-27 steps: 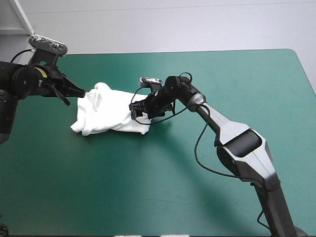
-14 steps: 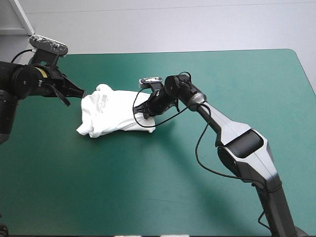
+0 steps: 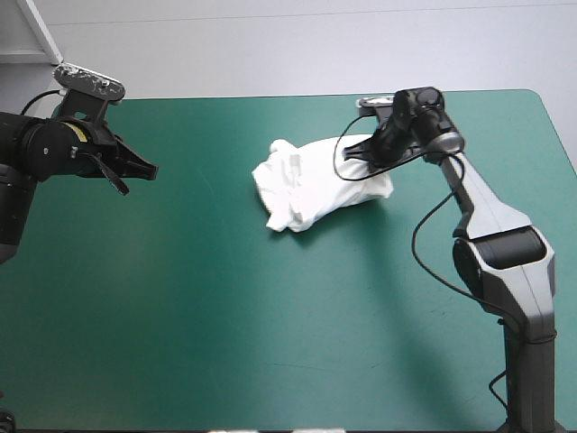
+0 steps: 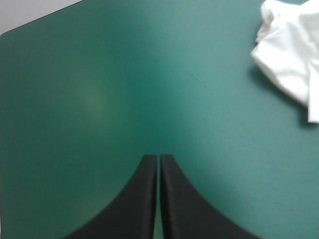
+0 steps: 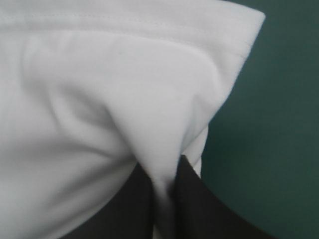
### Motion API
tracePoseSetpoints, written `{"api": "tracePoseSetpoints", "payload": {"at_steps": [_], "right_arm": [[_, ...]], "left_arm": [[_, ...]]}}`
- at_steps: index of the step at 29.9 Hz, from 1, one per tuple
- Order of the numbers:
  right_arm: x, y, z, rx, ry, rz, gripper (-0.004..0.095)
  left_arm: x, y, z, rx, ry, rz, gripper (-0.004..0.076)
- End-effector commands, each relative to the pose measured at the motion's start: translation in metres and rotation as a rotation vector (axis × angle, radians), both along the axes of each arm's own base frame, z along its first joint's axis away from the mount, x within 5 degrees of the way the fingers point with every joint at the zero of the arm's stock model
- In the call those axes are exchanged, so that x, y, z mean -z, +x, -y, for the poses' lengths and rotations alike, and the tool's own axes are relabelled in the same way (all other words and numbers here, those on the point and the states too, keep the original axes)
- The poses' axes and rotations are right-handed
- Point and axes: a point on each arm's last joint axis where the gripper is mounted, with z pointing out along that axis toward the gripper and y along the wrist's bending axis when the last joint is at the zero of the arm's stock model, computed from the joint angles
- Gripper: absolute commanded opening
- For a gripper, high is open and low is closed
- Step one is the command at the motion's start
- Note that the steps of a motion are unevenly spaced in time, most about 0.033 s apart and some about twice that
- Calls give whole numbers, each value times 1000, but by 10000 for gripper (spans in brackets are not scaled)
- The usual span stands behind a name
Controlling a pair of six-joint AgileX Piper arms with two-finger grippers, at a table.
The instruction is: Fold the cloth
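The crumpled fabric T-shirt (image 3: 311, 185) is plain white, the flat table cover (image 3: 225, 316) uniform teal-green, the fin-shaped fingers (image 4: 137, 204) black.

Robotics lab, robot arm (image 3: 491, 221), teal-green table (image 3: 270, 343)

Items counted: one white T-shirt (image 3: 311, 180), lying as a single crumpled heap. One table (image 3: 270, 361) under one teal-green cover (image 3: 180, 289). Two grippers, namely one left gripper (image 3: 153, 169) and one right gripper (image 3: 353, 153). Each gripper bears two black fingers (image 4: 134, 204), giving four fingers in all.
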Motion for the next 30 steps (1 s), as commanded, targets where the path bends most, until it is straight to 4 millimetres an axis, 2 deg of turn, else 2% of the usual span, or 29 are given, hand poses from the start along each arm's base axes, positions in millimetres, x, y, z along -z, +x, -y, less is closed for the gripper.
{"api": "tracePoseSetpoints", "payload": {"at_steps": [1, 5, 9, 10, 12, 16, 18, 21, 24, 27, 29, 30], "right_arm": [[-50, 1, 68, 137, -68, 151, -18], [-50, 5, 143, 290, -127, 152, -17], [-50, -1, 201, 411, -61, 141, 13], [-51, -2, 211, 424, -29, 140, 65], [-51, -5, 225, 440, 31, 142, 241], [-55, -8, 232, 458, 61, 150, 613], [-57, -9, 232, 459, 56, 154, 663], [-60, -10, 230, 464, 81, 160, 616], [-75, -16, 226, 486, 129, 184, 479], [-97, -31, 213, 442, 200, 217, 204], [-111, -45, 199, 361, 193, 241, -21], [-116, -53, 193, 338, 177, 247, -8]], "left_arm": [[-13, -16, -3, -1, -9, 16, 19], [-13, -16, -3, -1, -9, 15, 19], [-12, -15, -3, -1, -8, 13, 19], [-12, -15, -3, 0, -9, 15, 19], [-13, -15, -3, -2, -6, 22, 19], [-13, -14, -3, -1, -8, 30, 19], [-14, -14, -3, 0, -9, 37, 19], [-14, -13, -3, -3, -2, 44, 19], [-16, -12, -5, -10, 13, 67, 19], [-19, -9, -5, -11, 20, 114, 19], [-22, -8, -5, -6, 15, 150, 19], [-23, -7, -4, -4, 10, 168, 19]]}}
